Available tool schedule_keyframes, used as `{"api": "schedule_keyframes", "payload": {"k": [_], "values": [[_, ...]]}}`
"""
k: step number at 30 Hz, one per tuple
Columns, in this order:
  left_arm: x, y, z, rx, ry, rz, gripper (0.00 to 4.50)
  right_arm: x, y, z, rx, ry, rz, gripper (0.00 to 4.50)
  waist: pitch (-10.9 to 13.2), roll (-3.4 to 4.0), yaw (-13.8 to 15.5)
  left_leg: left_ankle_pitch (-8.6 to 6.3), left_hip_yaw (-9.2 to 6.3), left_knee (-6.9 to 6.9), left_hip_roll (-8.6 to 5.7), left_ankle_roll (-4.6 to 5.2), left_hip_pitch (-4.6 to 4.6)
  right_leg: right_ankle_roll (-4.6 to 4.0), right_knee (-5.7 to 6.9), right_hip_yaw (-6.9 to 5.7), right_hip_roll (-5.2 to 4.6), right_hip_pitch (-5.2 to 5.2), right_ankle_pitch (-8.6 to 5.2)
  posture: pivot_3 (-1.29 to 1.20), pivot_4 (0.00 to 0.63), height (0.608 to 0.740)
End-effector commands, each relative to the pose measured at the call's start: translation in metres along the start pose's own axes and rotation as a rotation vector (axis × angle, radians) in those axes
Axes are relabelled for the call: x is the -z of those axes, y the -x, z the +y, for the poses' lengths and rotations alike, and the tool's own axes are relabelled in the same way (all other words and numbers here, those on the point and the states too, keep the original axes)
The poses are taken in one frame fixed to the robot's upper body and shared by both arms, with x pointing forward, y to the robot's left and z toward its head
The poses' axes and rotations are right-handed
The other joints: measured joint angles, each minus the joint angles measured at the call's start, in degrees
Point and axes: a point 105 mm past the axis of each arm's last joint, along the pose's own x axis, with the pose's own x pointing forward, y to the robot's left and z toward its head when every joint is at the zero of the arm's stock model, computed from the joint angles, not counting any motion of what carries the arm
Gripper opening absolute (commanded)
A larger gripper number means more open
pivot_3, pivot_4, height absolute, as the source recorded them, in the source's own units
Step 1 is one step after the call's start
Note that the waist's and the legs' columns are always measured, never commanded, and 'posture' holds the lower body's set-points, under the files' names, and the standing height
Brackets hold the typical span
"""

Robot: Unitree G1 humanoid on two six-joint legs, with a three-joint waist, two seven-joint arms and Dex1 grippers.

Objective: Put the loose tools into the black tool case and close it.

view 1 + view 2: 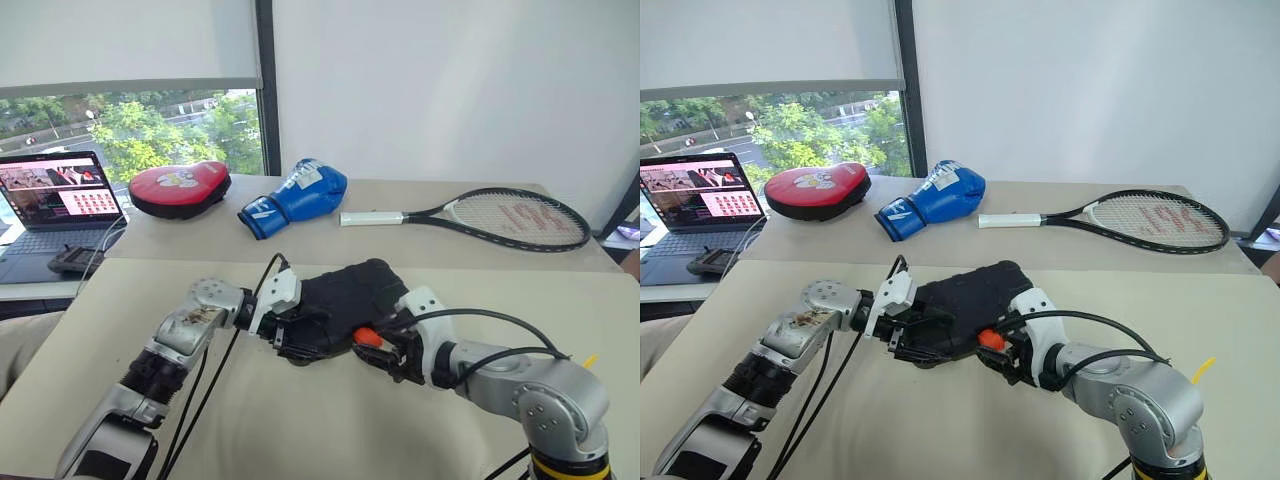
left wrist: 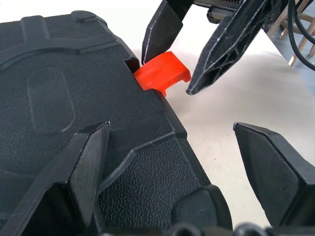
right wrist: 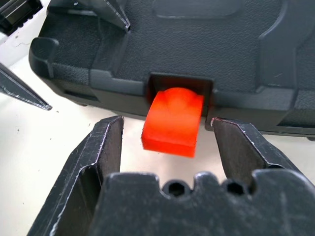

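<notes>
The black tool case [image 1: 350,290] lies closed on the beige table, its textured lid up. An orange latch [image 3: 173,123] sticks out of its front edge, unclipped. My right gripper [image 3: 167,147] is open, one finger on each side of the latch and neither one pressing it. At the case's front corner my left gripper [image 2: 182,162] is open too, with one finger [image 2: 83,167] over the lid and the other [image 2: 270,167] over the table. The right gripper's fingertips [image 2: 216,54] flank the latch in the left wrist view. The loose tools are out of view.
On the table behind stand a red pad [image 1: 180,187], a blue boxing glove [image 1: 295,197] and a tennis racket [image 1: 500,215]. A laptop [image 1: 55,200] and a small black device [image 1: 70,262] sit on a desk at the far left.
</notes>
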Motion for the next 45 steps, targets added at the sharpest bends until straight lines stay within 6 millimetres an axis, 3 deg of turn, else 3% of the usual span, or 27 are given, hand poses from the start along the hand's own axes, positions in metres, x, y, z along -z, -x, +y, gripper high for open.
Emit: {"api": "schedule_keyframes", "payload": {"k": [1, 10, 13, 20, 21, 28, 35, 38, 43, 45], "values": [[0.027, -0.001, -0.007, 0.003, 0.09, 0.077, 4.29, -0.007, 0.003, -0.002, -0.001, -0.009, -0.022, 3.35, 0.0, 0.0, -0.03, 0.0, 0.0, 0.0, 0.0, 0.0, 0.0, 0.0, 0.0, 0.0, 0.0, 0.0, 0.0, 0.0, 0.15, 0.74], [0.029, -0.002, -0.012, -0.004, 0.097, 0.076, 4.29, -0.022, 0.003, -0.012, -0.043, -0.051, 0.022, 3.35, 0.0, 0.02, -0.17, 0.0, -0.02, -0.05, 0.02, 0.0, 0.01, 0.0, 0.0, 0.0, 0.0, -0.02, 0.0, 0.0, 0.15, 0.74], [0.029, -0.003, -0.013, -0.007, 0.099, 0.073, 4.29, -0.024, 0.002, -0.014, -0.055, -0.038, 0.039, 2.64, 0.0, 0.03, -0.31, 0.0, -0.01, -0.06, 0.02, 0.0, 0.01, -0.01, 0.0, 0.01, -0.01, -0.03, 0.0, 0.0, 0.15, 0.74], [0.03, -0.001, -0.015, -0.024, 0.106, 0.073, 4.29, -0.017, -0.003, -0.01, -0.085, -0.01, 0.088, 0.27, -0.02, 0.05, -0.33, -0.01, -0.02, -0.13, 0.02, 0.01, 0.0, 0.0, -0.03, 0.0, -0.03, -0.05, -0.01, 0.0, 0.15, 0.74], [0.03, -0.001, -0.015, -0.027, 0.106, 0.073, 4.29, -0.015, -0.003, -0.008, -0.091, -0.008, 0.095, 0.09, -0.02, 0.05, -0.33, -0.01, -0.02, -0.14, 0.02, 0.01, 0.0, 0.0, -0.03, 0.01, -0.03, -0.05, -0.01, 0.0, 0.15, 0.74], [0.029, -0.001, -0.015, -0.041, 0.11, 0.071, 4.29, -0.005, -0.009, -0.008, -0.077, -0.001, 0.104, 0.09, -0.02, 0.05, -0.36, -0.02, -0.02, -0.14, 0.02, 0.01, 0.0, 0.01, -0.06, 0.01, -0.03, -0.05, -0.01, 0.0, 0.15, 0.74], [0.028, 0.0, -0.014, -0.051, 0.114, 0.07, 4.29, -0.003, 0.012, -0.001, -0.115, 0.025, 0.063, 0.09, -0.01, 0.05, -0.18, -0.03, -0.03, -0.15, 0.03, 0.03, -0.04, 0.02, -0.09, 0.0, -0.05, -0.09, -0.02, 0.0, 0.15, 0.74], [0.028, 0.001, -0.014, -0.055, 0.114, 0.071, 4.29, 0.005, 0.011, 0.009, -0.13, 0.056, 0.073, 0.74, -0.02, 0.05, -0.13, -0.03, -0.04, -0.15, 0.04, 0.03, -0.03, 0.03, -0.09, 0.0, -0.05, -0.09, -0.03, 0.0, 0.15, 0.74], [0.026, 0.001, -0.012, -0.059, 0.113, 0.071, 4.29, 0.014, 0.002, 0.006, -0.054, -0.024, 0.073, 2.33, -0.01, 0.05, -0.12, -0.03, -0.05, -0.14, 0.05, 0.02, -0.04, 0.03, -0.07, 0.02, -0.07, -0.08, -0.03, 0.0, 0.15, 0.74], [0.026, 0.0, -0.013, -0.056, 0.111, 0.073, 4.29, 0.016, -0.003, 0.002, -0.008, -0.054, 0.073, 2.33, -0.01, 0.05, -0.12, -0.03, -0.05, -0.14, 0.05, 0.02, -0.03, 0.03, -0.07, 0.03, -0.07, -0.08, -0.03, 0.0, 0.15, 0.74]]}}
